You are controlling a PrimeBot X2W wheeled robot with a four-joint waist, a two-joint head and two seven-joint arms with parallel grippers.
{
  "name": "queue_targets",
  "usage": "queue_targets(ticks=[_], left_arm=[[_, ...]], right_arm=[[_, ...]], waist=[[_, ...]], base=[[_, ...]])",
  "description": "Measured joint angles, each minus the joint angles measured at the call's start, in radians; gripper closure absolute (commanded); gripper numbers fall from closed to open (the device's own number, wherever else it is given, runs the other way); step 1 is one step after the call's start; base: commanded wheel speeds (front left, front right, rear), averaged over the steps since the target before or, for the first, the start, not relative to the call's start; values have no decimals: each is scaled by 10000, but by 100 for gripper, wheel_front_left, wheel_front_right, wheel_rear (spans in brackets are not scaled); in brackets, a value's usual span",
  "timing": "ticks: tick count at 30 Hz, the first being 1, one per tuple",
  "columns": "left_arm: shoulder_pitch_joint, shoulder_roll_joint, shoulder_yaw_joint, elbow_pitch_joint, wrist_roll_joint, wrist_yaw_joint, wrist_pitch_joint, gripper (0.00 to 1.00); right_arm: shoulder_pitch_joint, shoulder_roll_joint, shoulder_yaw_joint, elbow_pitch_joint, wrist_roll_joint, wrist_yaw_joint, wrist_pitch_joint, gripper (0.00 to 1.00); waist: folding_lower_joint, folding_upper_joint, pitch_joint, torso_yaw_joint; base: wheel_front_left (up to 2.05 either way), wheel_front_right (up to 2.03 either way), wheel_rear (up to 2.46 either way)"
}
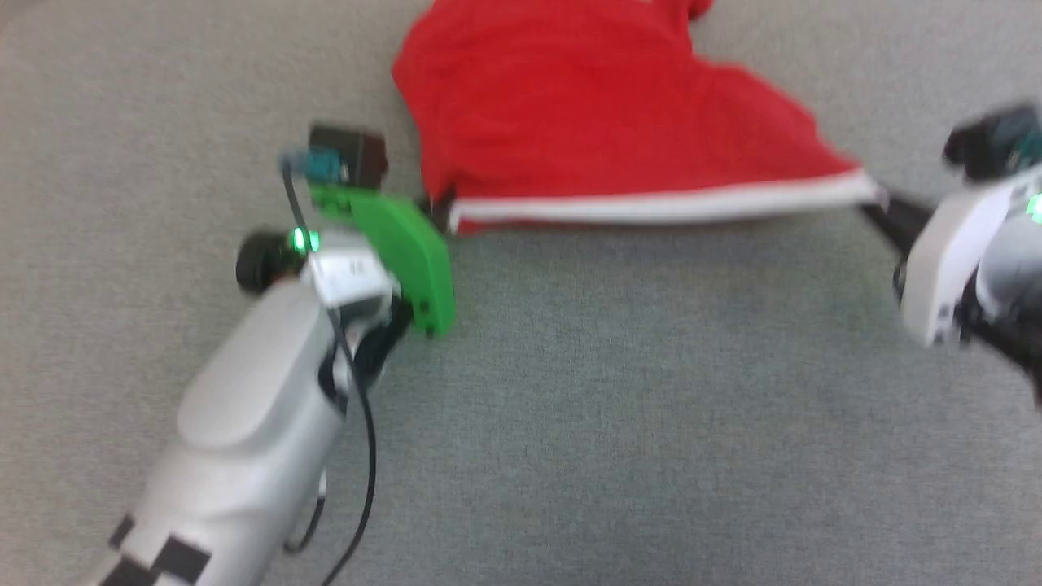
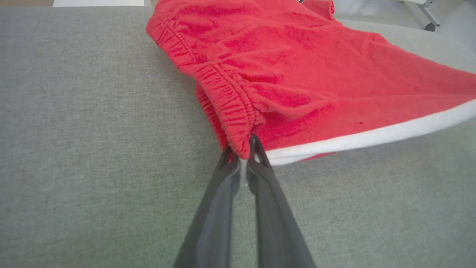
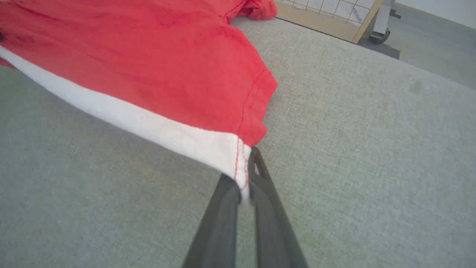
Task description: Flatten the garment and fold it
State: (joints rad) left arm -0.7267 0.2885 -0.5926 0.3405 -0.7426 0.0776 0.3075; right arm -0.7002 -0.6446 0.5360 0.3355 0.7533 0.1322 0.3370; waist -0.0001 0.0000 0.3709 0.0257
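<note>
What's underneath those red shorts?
Grey surface shows beneath the lifted striped edge of the shorts, pinched by the left gripper and right gripper. Anything under the rest is hidden by the cloth.

Red shorts, near edge drawn straight.
They lie spread on a grey cloth surface: gathered waistband at the left, leg hem at the right, white stripe taut along the near edge, both end corners slightly raised, far part rumpled.
</note>
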Motion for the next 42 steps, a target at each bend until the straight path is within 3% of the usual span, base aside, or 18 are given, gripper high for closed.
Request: queue_targets(ticks=[15,22,29,36,42], left_arm=[[3022,1014,-552,-2529,-349,922,834,100],[4217,1175,-755,-3498,-489,1404,970,100],[5519,1275,-1367,-4380,-629,1528,1262,100],[5762,1310,-1298,-4974,-554,1791,1049,100],[4594,884,-947,-5101,-399,1879,869,100]], right_arm=[[3400,-836,-677,-2092,589,0,1601,100],[4924,-1321,-1348,-3081,1007,0,2725,100],[6513,-1682,-2274,-4004,1356,0,3877,100],[7140,-1409,-3668,-5010,1298,0,3958,100],[5869,-616,-4274,-5407,993,-2,3753,100]], waist=[[-1,0,-1681,205],[-1,0,-2088,260],[-1,0,-2431,343],[-1,0,-2289,435],[0,0,-1744,567]], base=[[0,0,0],[0,0,0],[0,0,0],[0,0,0],[0,0,0]])
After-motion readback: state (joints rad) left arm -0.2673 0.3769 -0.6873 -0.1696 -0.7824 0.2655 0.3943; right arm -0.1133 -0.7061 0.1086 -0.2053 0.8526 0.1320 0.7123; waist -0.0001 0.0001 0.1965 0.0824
